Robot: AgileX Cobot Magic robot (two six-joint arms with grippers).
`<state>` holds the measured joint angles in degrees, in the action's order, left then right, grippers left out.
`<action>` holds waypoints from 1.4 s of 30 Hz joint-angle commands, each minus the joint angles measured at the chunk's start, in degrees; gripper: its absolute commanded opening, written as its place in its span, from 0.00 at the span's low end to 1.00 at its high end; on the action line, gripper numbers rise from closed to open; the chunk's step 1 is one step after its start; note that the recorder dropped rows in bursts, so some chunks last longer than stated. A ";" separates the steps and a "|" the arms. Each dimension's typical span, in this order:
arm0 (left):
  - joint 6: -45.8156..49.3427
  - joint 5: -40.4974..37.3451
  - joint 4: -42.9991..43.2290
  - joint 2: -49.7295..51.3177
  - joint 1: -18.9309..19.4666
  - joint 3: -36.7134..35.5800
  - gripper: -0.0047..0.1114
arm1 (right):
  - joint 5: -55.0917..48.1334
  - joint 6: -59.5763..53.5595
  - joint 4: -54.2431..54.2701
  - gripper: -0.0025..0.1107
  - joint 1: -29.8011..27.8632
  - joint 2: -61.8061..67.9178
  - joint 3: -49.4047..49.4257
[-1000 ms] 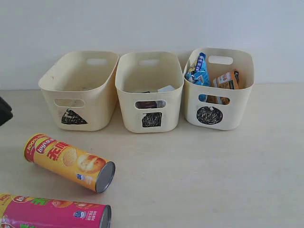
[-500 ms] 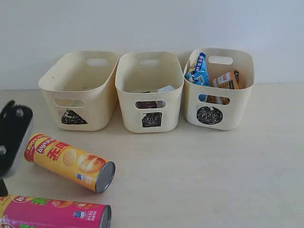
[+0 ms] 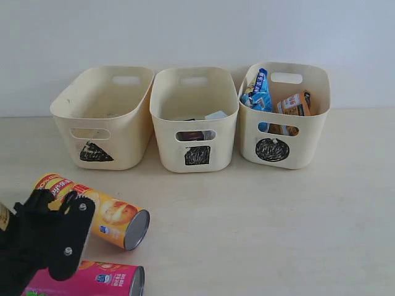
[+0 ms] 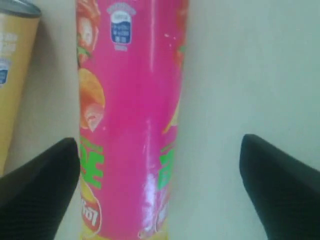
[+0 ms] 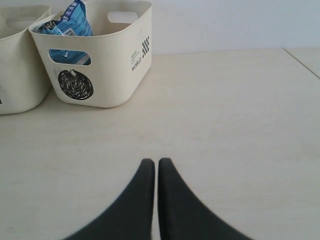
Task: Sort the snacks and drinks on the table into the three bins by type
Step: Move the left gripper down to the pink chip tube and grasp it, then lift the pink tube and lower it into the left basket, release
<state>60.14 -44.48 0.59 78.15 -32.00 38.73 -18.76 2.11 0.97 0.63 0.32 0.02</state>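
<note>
The magenta chip tube (image 4: 130, 100) lies on the table (image 3: 278, 234) at the near left, partly hidden in the exterior view behind my left gripper (image 3: 46, 237). My left gripper (image 4: 160, 142) is open and straddles it, one finger close beside the tube and the other well clear. The yellow-orange tube (image 3: 114, 216) lies just behind it. The blue bag (image 3: 258, 91) and the orange bag (image 3: 293, 105) stand in the circle bin (image 3: 308, 142). A white carton (image 3: 216, 115) and a dark carton (image 3: 192, 135) sit in the square bin (image 3: 166, 142). My right gripper (image 5: 152, 162) is shut over bare table.
The triangle bin (image 3: 117, 145) stands at the left of the row, with nothing showing inside. The three bins line the back of the table against a white wall. In the right wrist view the circle bin (image 5: 115, 75) is well ahead of the fingers.
My left gripper came in from the left edge, moved toward the near left over the magenta tube, and opened wide. The right gripper and both tubes have not moved.
</note>
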 commanded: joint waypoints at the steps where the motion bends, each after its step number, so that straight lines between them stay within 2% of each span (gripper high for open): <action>1: 0.33 4.97 0.09 6.00 -0.62 -0.23 0.73 | 0.86 0.39 -0.04 0.02 -0.34 -0.32 -0.02; 6: 0.33 11.33 0.09 13.54 -0.62 -0.23 0.73 | 0.86 0.39 -0.04 0.02 -0.34 -0.32 -0.02; 8: 0.33 13.93 0.09 15.07 -0.62 -0.23 0.70 | 0.86 0.39 -0.04 0.02 -0.34 -0.32 -0.02; 10: 0.33 12.56 0.09 15.33 -0.62 -0.23 0.55 | 0.86 0.39 -0.04 0.02 -0.34 -0.32 -0.02; 13: 0.33 7.85 0.09 15.10 -0.62 0.14 0.19 | 0.86 0.39 -0.04 0.02 -0.34 -0.32 -0.02; 15: 0.33 4.37 0.09 14.71 -0.65 0.70 0.08 | 0.86 0.39 -0.04 0.02 -0.34 -0.32 -0.02; 21: 0.04 -7.40 -2.44 9.52 -0.65 5.60 0.08 | 0.86 0.39 -0.04 0.02 -0.34 -0.32 -0.02; 27: -7.49 -10.74 -2.72 1.97 -0.65 13.34 0.08 | 0.86 0.39 -0.04 0.02 -0.34 -0.32 -0.02; 31: -16.54 -6.88 0.80 -1.39 -0.53 19.26 0.07 | 0.86 0.39 -0.04 0.02 -0.34 -0.32 -0.02; 35: -30.52 -0.86 7.34 -2.20 -0.12 24.66 0.07 | 0.86 0.39 -0.04 0.02 -0.34 -0.32 -0.02; 39: -50.42 6.16 14.34 -1.12 3.47 29.36 0.07 | 0.86 0.39 -0.04 0.02 -0.34 -0.32 -0.02; 42: -58.00 15.76 13.15 0.79 8.77 32.37 0.07 | 0.86 0.39 -0.04 0.02 -0.34 -0.32 -0.02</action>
<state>8.93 -36.10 13.66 77.53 -26.22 69.13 -18.54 2.34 1.07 0.63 0.32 0.02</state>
